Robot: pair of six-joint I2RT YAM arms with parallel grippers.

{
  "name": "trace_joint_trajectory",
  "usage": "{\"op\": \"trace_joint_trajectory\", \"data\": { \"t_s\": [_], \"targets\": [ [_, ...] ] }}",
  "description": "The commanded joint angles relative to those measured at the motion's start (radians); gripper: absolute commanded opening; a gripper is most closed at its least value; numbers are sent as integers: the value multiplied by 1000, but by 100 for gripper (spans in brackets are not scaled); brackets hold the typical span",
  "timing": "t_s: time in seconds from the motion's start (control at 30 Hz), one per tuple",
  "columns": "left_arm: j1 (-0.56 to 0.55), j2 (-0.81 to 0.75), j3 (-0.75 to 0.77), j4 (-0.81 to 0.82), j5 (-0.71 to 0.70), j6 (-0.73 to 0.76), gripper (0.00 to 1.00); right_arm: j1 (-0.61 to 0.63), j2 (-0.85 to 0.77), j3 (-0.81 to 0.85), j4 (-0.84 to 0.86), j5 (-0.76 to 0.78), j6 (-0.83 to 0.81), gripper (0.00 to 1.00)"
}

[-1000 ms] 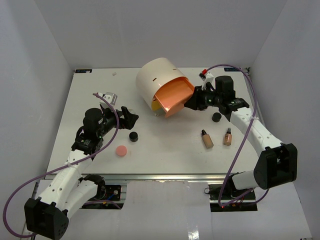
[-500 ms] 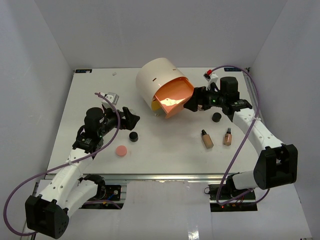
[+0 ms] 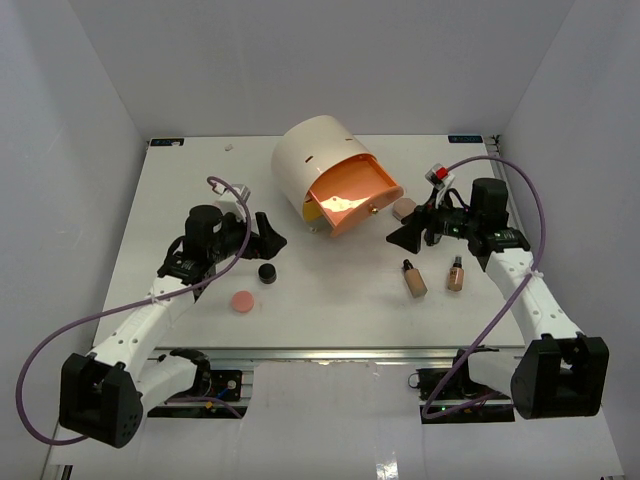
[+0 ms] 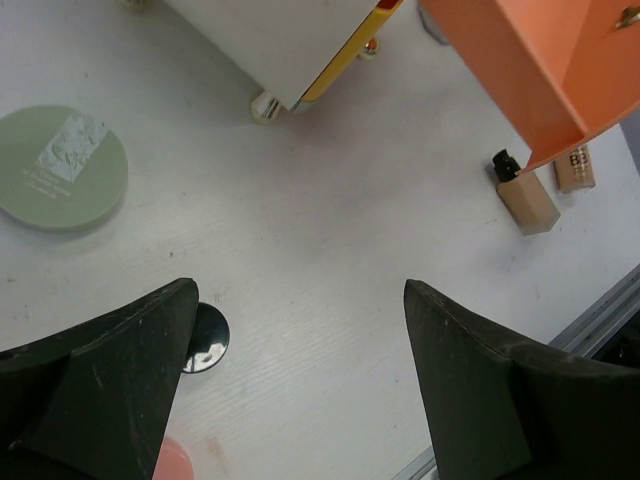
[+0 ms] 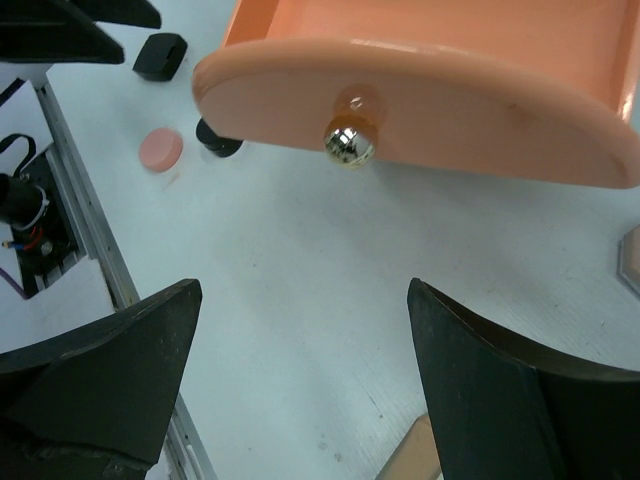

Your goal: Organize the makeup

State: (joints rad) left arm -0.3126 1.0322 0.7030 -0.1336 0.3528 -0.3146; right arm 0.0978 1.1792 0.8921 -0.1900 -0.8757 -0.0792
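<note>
**Left gripper** [image 4: 300, 290]: jaws spread wide, nothing held. It hangs over the table [image 3: 180, 190], with the black jar [image 4: 205, 338] just beside one finger.

**Right gripper** [image 5: 303, 290]: jaws equally wide apart, empty. It faces the orange drawer [image 5: 420, 75], which stands pulled out of the cream box [image 3: 315, 158].

**Hazards, as judged:**
- The jar is small, round and glossy, so an off-centre squeeze could shoot it sideways toward the pink compact [image 3: 242, 301].
- The right arm sits near the drawer front. A careless swing could knock the drawer, shift the box, or shove the beige compact [image 3: 404, 208] lying by the drawer's right corner.
- The tan bottle [image 3: 413, 278] and the second tan bottle [image 3: 455, 273] lie on their sides and may roll if nudged.

**Makeup, condition and place:**
- Every piece seen lies loose on the table, and none shows inside the drawer.
- The bottles are tan-filled and black-capped, near each other, right of centre.
- The jar and pink compact are left of centre, near the front edge.
- A second black jar is visible.
</note>
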Motion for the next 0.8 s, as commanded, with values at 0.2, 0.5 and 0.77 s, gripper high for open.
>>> {"op": "trace_joint_trajectory", "data": {
  "t_s": [0.2, 0.5, 0.77],
  "targets": [
    [-130, 173, 89, -243, -291, -77, 92, -122, -170, -122, 26, -167, -139, 90],
    [-199, 332, 134, -316, -490, -86, 89, -159, -249, -142, 27, -196, -143, 90],
    [-206, 418, 170, -325, -526, -68, 86, -161, -267, -145, 27, -201, -143, 90]
  ]
}}
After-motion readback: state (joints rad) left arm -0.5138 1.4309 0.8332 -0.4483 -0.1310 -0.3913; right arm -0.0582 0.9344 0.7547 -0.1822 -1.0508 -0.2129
